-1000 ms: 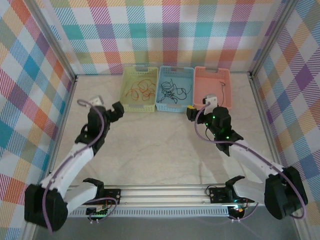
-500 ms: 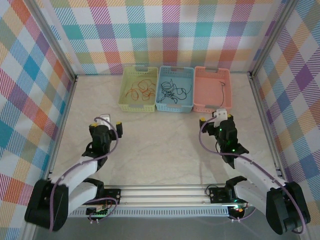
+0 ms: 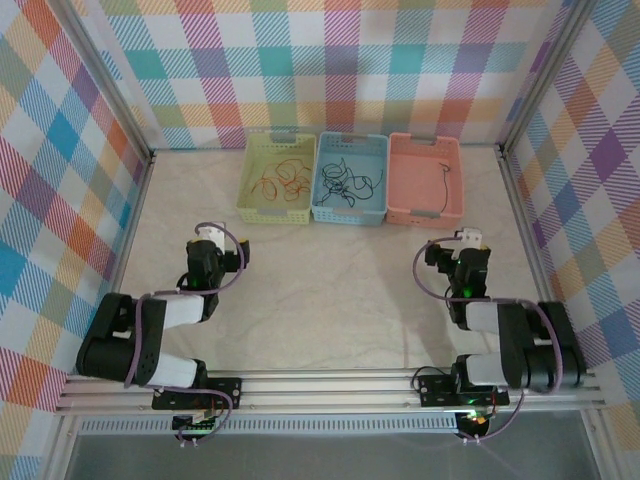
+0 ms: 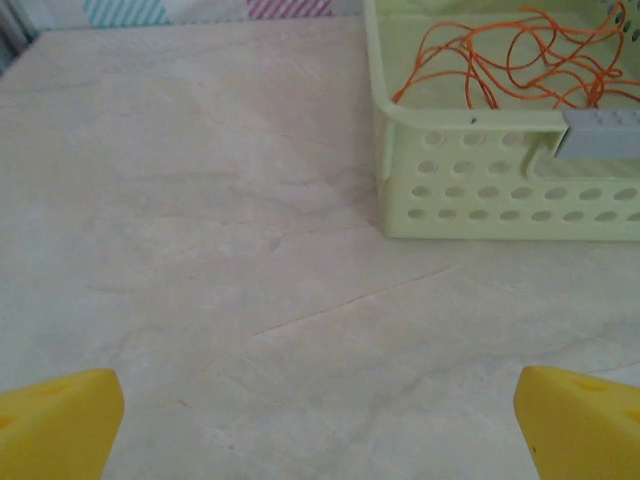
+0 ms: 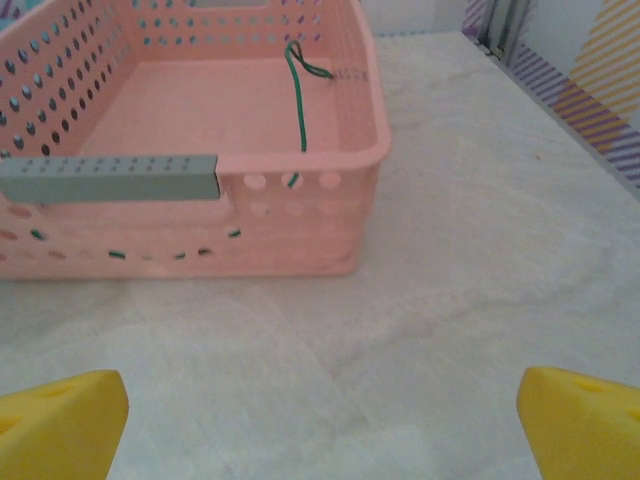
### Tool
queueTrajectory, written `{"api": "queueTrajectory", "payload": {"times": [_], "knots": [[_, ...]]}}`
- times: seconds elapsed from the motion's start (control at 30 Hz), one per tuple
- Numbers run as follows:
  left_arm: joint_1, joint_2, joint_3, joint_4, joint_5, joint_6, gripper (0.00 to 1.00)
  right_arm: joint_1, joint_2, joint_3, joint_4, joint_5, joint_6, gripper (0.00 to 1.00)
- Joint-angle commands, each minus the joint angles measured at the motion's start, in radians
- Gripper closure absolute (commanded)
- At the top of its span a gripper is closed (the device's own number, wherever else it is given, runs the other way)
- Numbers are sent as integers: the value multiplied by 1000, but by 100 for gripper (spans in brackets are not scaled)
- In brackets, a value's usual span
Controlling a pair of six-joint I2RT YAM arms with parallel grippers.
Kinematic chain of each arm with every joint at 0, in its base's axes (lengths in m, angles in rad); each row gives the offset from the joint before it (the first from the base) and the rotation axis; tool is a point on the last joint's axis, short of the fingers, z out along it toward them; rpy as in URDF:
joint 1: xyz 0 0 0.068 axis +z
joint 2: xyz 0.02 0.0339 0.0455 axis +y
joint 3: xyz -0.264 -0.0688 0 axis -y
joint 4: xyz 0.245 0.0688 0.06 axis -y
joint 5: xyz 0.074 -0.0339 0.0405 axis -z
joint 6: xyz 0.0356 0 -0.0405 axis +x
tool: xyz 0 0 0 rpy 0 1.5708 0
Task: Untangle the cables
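Observation:
The cables lie sorted in three baskets at the back. Orange and red cables (image 3: 280, 180) (image 4: 510, 55) curl in the yellow-green basket (image 3: 248, 205) (image 4: 480, 215). A black tangle (image 3: 345, 182) sits in the blue basket (image 3: 348, 214). One thin dark green cable (image 3: 441, 185) (image 5: 300, 110) lies in the pink basket (image 3: 405, 175) (image 5: 300, 240). My left gripper (image 3: 216, 245) (image 4: 320, 420) is open and empty over bare table, short of the yellow-green basket. My right gripper (image 3: 458, 250) (image 5: 320, 425) is open and empty too, in front of the pink basket's near right corner.
Checked walls enclose the table on three sides, with metal posts (image 3: 515, 160) at the back corners. A metal rail (image 3: 330, 385) runs along the near edge. Both arms are folded low near their bases. Grey labels (image 5: 110, 178) sit on the basket fronts.
Both arms have drawn back from the baskets toward the near edge and folded down. The right gripper has left the pink basket, where the green cable stays.

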Motion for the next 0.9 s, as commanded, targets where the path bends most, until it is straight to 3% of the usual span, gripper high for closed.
{"api": "queueTrajectory", "payload": {"times": [0.0,0.07,0.13,0.17,0.87], "knots": [[24,71,33,86,93,-1,0,-19,69,50,110,-118,23,0],[26,124,36,128,80,-8,0,-22,143,97,116,-130,17,0],[46,126,76,50,99,-31,0,-19,123,190,-104,-156,4,0],[63,133,85,42,97,-53,0,-17,144,183,-45,-185,-12,0],[68,128,85,38,97,-58,0,-16,133,194,-88,-224,-28,0]]}}
